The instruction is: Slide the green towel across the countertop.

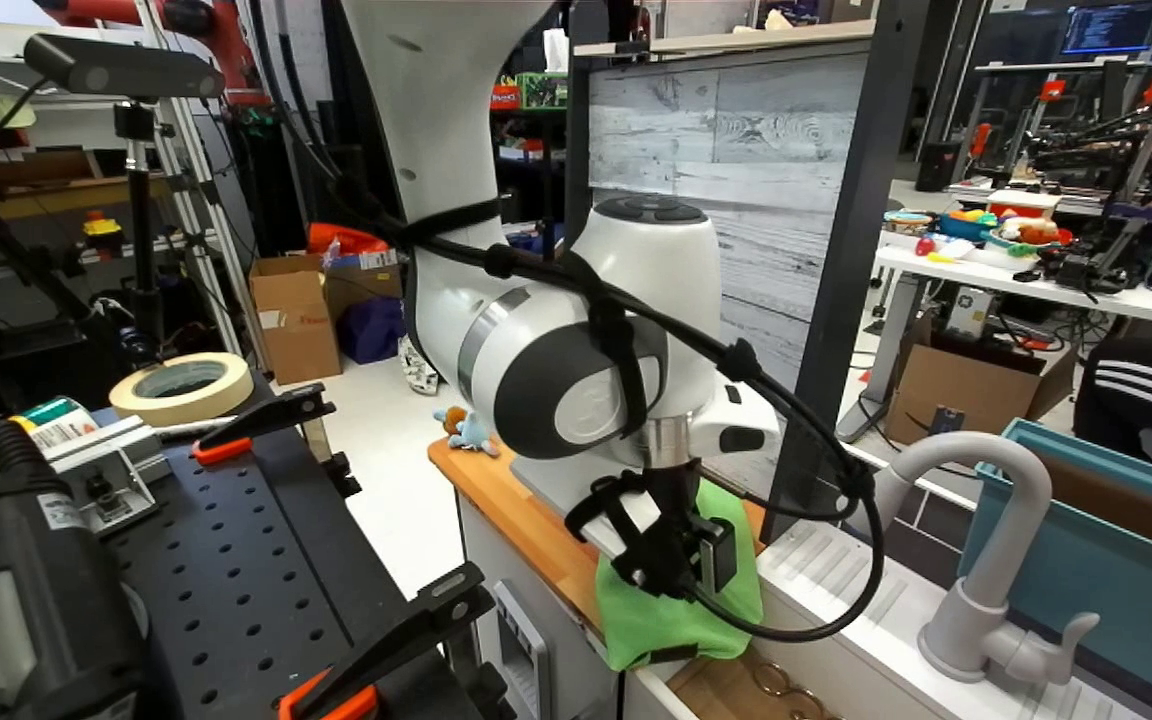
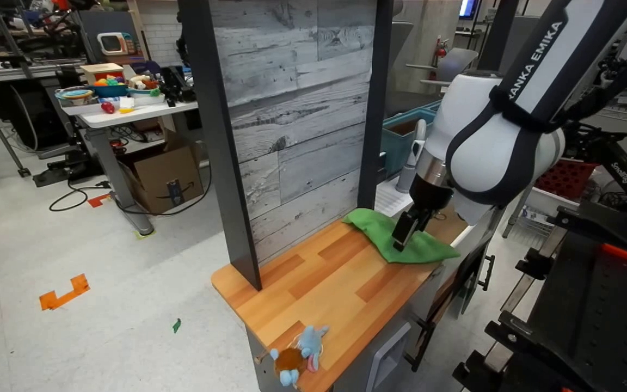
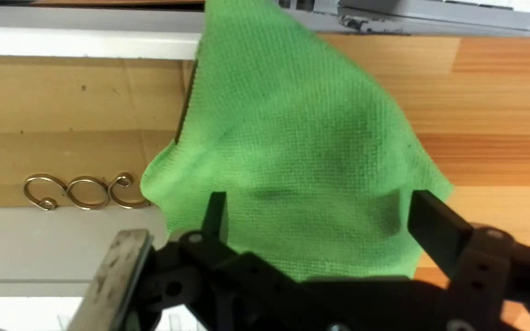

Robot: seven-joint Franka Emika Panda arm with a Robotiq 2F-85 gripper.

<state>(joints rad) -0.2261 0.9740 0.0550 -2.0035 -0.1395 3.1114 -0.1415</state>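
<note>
A: Lettering first! In an exterior view, you can read "ANKA EMIKA" along your arm (image 2: 493, 152), the start tucked behind a black strap (image 2: 526, 117).

B: And by the right edge there, "SmallRig" on a black support (image 2: 624, 174); you can't make out the word that follows.

A: Below a white table (image 2: 139, 115), a cardboard box (image 2: 161, 179) gives you a curved arrow, Amazon style. A screen (image 1: 1114, 28) in an exterior view carries text too small to read.

B: Down to your gripper (image 3: 320, 207), and in the wrist view you have its fingers (image 3: 435, 230) wide apart, the green towel (image 3: 302, 156) in view between them.

A: Any contact with the cloth?

B: Can't tell! In an exterior view your fingertips (image 2: 399, 245) are right down by it, touching or just above.

A: And where's it lying?

B: Across the end of the wooden countertop (image 2: 313, 294) nearest the grey tap (image 1: 966, 620). One side rests on the wood, beside the plank-patterned panel (image 2: 297, 109); the other reaches past it, over the rim of a brown-floored recess (image 3: 76, 101) with curled metal rings (image 3: 88, 208) in it.

A: Well apart from it, at the opposite end of your wood, sits a blue and brown plush (image 2: 311, 342).
</note>
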